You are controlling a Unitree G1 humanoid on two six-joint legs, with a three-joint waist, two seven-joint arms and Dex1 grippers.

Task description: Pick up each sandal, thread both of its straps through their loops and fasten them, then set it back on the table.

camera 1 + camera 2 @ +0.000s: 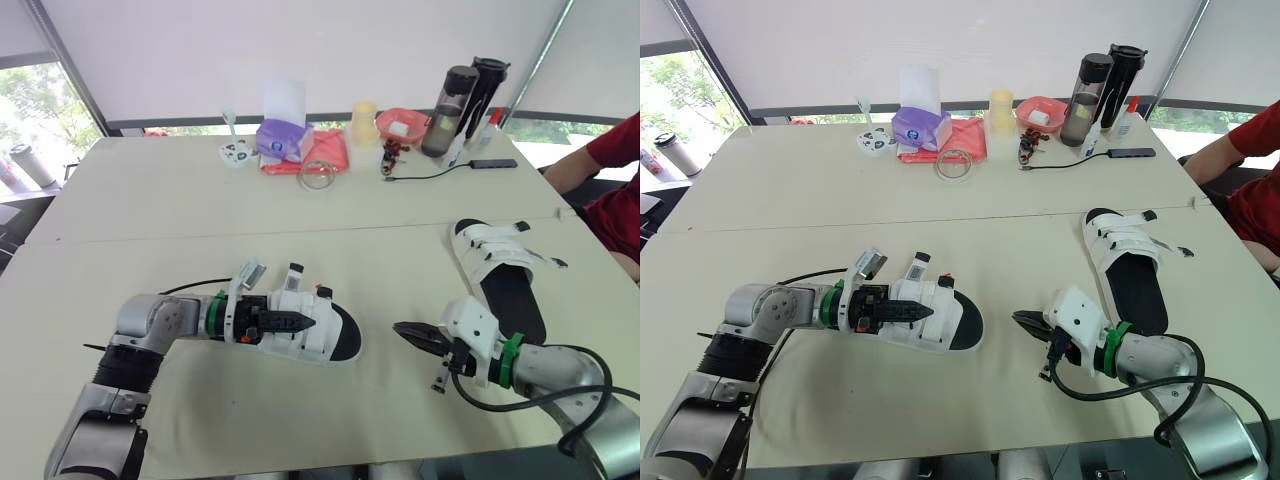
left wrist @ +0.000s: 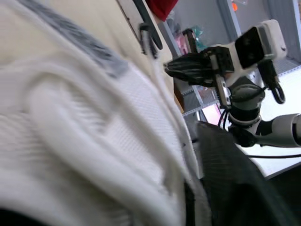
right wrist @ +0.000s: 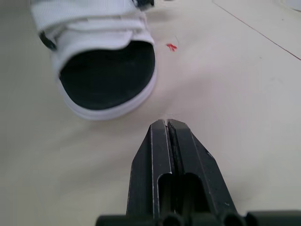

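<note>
at the front of the desk [image 1: 200,420] the right fingers [image 3: 167,129] are pressed shut on nothing, hovering just above the surface with their tips aimed at the open toe of the near sandal [image 1: 318,338]. they are near it but not touching, which reads as a waiting pose, close enough to come in for a strap once the shoe is steadied. the near sandal lies flat on the desk between the two arms, toe toward the right arm, and the left fingers [image 1: 290,322] lie along the top of its straps. i cannot tell whether they clamp a strap or only press on it, but the placement looks meant to pin the shoe so it does not slide. two strap ends stand up on its far side, so i judge the fastening unfinished. farther back on the right, well apart, the far sandal [image 1: 505,275] rests on the desk with its strap ends splayed to the side, seemingly unfastened. beyond it a person's arm [image 1: 585,165] leans at the desk's edge. at the back stand bottles [image 1: 462,95], a tissue box [image 1: 283,135] and a cable [image 1: 440,172], well clear of the work.
</note>
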